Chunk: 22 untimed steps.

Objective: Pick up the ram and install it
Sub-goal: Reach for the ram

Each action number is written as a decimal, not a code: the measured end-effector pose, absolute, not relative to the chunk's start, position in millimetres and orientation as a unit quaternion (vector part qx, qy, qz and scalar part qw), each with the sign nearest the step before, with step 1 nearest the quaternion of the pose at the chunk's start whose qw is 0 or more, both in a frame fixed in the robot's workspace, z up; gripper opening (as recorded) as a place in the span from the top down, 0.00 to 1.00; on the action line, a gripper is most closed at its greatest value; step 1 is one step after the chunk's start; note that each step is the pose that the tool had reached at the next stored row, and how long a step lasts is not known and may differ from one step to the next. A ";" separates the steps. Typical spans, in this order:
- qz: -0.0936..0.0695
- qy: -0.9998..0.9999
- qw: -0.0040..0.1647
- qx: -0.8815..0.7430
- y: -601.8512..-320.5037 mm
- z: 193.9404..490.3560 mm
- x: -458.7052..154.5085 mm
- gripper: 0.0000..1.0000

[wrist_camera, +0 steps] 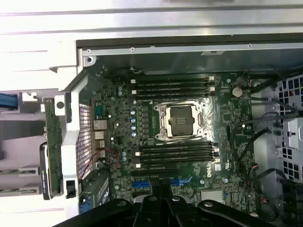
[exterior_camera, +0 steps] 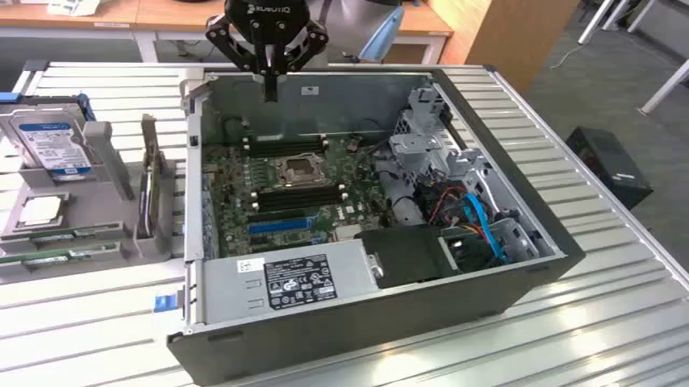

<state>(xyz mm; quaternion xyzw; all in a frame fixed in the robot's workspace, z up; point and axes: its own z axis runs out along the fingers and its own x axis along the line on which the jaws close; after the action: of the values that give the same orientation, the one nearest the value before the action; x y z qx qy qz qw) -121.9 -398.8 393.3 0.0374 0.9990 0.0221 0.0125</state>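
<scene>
The ram (exterior_camera: 54, 256) is a thin green stick lying in the grey holder (exterior_camera: 108, 242) at the exterior view's lower left, beside the open computer case (exterior_camera: 431, 314). My gripper (exterior_camera: 269, 90) hangs above the case's back wall, far from the ram, shut with nothing between its fingers. In the wrist view the gripper (wrist_camera: 161, 196) looks straight down on the green motherboard (wrist_camera: 222, 109). Black memory slots (wrist_camera: 173, 86) lie on one side of the processor socket (wrist_camera: 182, 120), and more slots (wrist_camera: 177, 153) on the other.
A silver hard drive (exterior_camera: 54, 141) with a blue-white label and an upright green expansion card (exterior_camera: 145, 193) stand in the holder. Inside the case sit a power supply (exterior_camera: 290, 278), a drive cage (exterior_camera: 425, 153) and blue cables (exterior_camera: 479, 222). The slatted table (exterior_camera: 603, 314) carries it all.
</scene>
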 end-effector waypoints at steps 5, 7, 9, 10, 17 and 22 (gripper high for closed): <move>0.022 0.999 0.012 0.037 -398.9 393.3 -121.9 0.89; 0.022 0.999 0.013 0.037 -398.8 393.2 -122.7 0.89; 0.022 0.999 0.013 0.037 -398.9 393.3 -123.6 0.89; 0.022 0.999 0.012 0.037 -398.9 393.3 -124.3 0.89; 0.022 0.999 0.012 0.037 -398.8 393.3 -129.4 0.89; 0.022 0.999 0.012 0.037 -398.8 393.3 -135.9 0.89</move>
<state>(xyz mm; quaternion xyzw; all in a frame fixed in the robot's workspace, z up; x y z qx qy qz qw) -135.9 -398.8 393.3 0.0374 0.9990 0.0221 0.0125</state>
